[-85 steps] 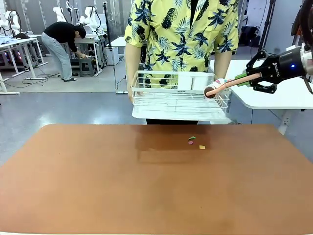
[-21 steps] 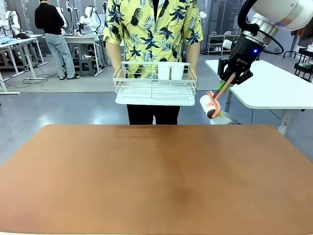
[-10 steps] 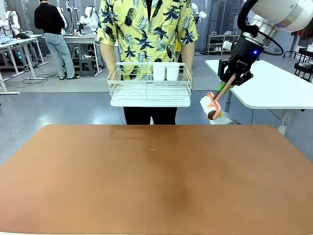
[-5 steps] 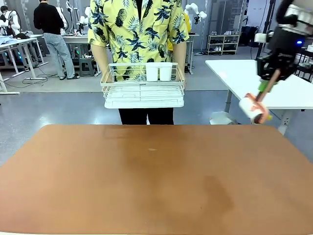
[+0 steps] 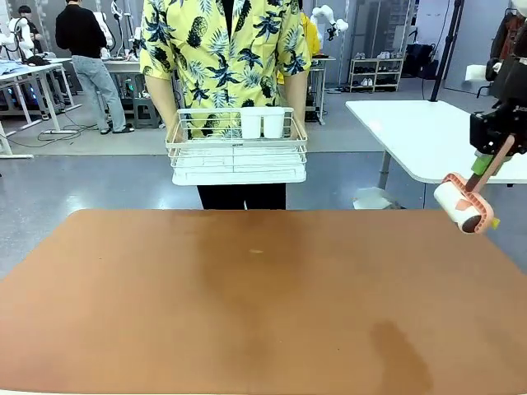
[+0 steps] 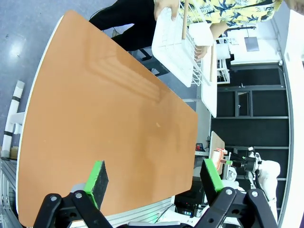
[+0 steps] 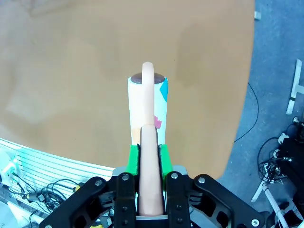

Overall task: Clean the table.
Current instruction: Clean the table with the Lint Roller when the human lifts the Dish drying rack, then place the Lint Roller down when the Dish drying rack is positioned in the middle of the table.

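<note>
The right arm has swung out to the right edge of the front view, taking the lint roller (image 5: 461, 206) away from the middle, and the person (image 5: 222, 49) with the rack (image 5: 237, 152) has stepped a little to the left. The scraps that lay on the table (image 5: 247, 304) at first are gone.

The table spans the near ground, its brown top bare but for one small pale speck (image 5: 257, 251) near the far edge. The roller hangs tilted in the air at the table's far right corner, clear of the top. Its white roll (image 7: 147, 107) carries a blue-green and a pink scrap. The right gripper (image 7: 148, 154) is clamped tight on the roller's peach handle. The left gripper (image 6: 154, 178) hovers over the near edge with its jaws wide apart and nothing between them.

Beyond the far edge the person holds the white wire rack level in both hands, with two white cups (image 5: 262, 123) in it. A white table (image 5: 412, 132) stands behind at the right.
</note>
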`<state>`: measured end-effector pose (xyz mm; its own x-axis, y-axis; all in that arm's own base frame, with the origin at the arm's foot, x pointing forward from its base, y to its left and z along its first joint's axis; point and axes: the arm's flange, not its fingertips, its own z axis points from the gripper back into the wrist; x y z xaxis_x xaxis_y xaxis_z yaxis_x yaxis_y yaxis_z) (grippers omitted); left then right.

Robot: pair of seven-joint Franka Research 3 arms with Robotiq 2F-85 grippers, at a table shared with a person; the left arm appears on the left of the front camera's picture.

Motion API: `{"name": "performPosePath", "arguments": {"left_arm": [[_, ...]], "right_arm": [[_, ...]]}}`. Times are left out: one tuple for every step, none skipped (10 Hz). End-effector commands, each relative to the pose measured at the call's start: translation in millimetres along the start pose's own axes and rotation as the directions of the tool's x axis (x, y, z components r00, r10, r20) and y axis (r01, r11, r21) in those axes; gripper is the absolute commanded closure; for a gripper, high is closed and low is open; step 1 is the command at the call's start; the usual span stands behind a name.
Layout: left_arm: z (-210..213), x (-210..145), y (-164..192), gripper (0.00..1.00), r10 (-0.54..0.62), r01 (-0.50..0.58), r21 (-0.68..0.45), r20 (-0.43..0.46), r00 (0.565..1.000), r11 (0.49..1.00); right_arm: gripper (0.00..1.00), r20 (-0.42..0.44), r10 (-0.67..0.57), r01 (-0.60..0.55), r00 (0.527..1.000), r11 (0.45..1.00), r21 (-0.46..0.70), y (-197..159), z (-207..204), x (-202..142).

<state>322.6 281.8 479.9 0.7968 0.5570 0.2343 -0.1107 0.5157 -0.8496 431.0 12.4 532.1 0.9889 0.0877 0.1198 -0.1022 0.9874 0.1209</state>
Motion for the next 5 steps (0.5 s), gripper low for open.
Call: {"name": "performPosePath", "arguments": {"left_arm": [[2.5, -0.1, 0.4, 0.0, -0.008, 0.008, -0.021, 0.0, 1.0, 1.0], [2.5, -0.1, 0.4, 0.0, -0.008, 0.008, -0.021, 0.0, 1.0, 1.0], [2.5, -0.1, 0.4, 0.0, -0.008, 0.008, -0.021, 0.0, 1.0, 1.0], [2.5, -0.1, 0.4, 0.0, -0.008, 0.008, -0.021, 0.0, 1.0, 1.0], [2.5, -0.1, 0.4, 0.0, -0.008, 0.008, -0.021, 0.0, 1.0, 1.0]], "right_arm": [[0.79, -0.014, 0.003, -0.003, 1.0, 1.0, 0.0, 0.0, 5.6, 14.1], [0.79, -0.014, 0.003, -0.003, 1.0, 1.0, 0.0, 0.0, 5.6, 14.1], [0.79, -0.014, 0.003, -0.003, 1.0, 1.0, 0.0, 0.0, 5.6, 14.1], [0.79, -0.014, 0.003, -0.003, 1.0, 1.0, 0.0, 0.0, 5.6, 14.1], [0.79, -0.014, 0.003, -0.003, 1.0, 1.0, 0.0, 0.0, 5.6, 14.1]]}}
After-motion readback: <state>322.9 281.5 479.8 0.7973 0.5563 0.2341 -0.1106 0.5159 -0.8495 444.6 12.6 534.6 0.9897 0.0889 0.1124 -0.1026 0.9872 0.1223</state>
